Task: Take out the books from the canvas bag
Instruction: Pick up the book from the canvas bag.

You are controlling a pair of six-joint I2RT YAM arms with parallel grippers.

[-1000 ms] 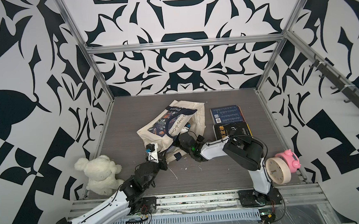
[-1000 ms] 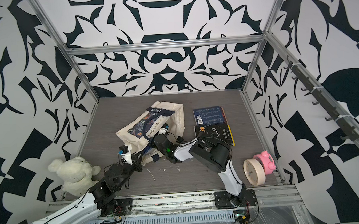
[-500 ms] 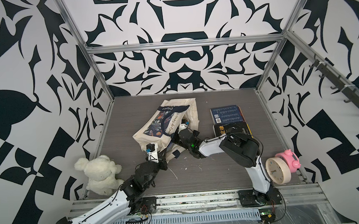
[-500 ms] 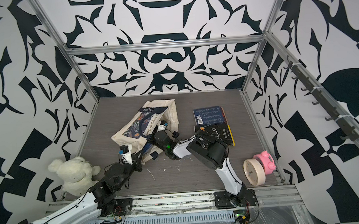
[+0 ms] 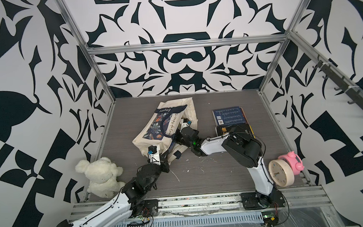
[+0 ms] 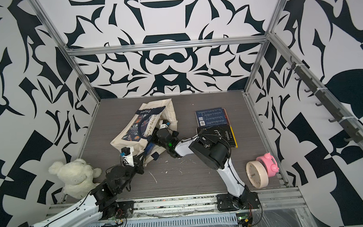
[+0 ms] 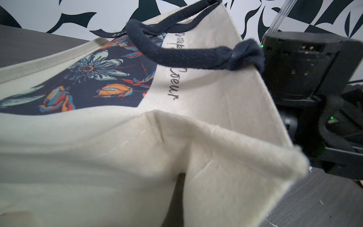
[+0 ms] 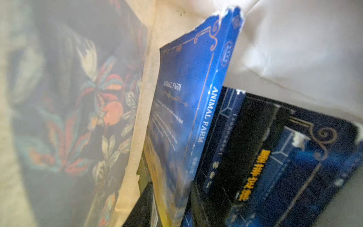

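Observation:
The canvas bag (image 5: 160, 128) lies on its side mid-table, its mouth toward the front. My left gripper (image 5: 165, 160) is shut on the cloth at the bag's near corner; in the left wrist view one dark finger shows against the canvas. My right gripper (image 8: 172, 206) is inside the bag, one dark finger (image 8: 145, 204) on each side of a blue book (image 8: 188, 110) standing on edge. Beside it lie a black book with yellow lettering (image 8: 253, 157) and a dark blue book (image 8: 306, 167). Two books lie outside, to the bag's right: a dark blue one (image 5: 229, 115) and a black one (image 5: 235, 129).
A white plush bear (image 5: 100, 177) sits at the front left. A round cream clock (image 5: 280, 172) and a pink alarm clock (image 5: 294, 160) stand at the front right. A rail of hooks (image 5: 347, 86) runs along the right wall. My right arm's elbow (image 5: 243, 149) overhangs the black book.
The bag has swung and shifted toward the back left, standing steeper. My right gripper has gone deeper into its mouth and its jaws have narrowed around the blue book. The left gripper has stayed put.

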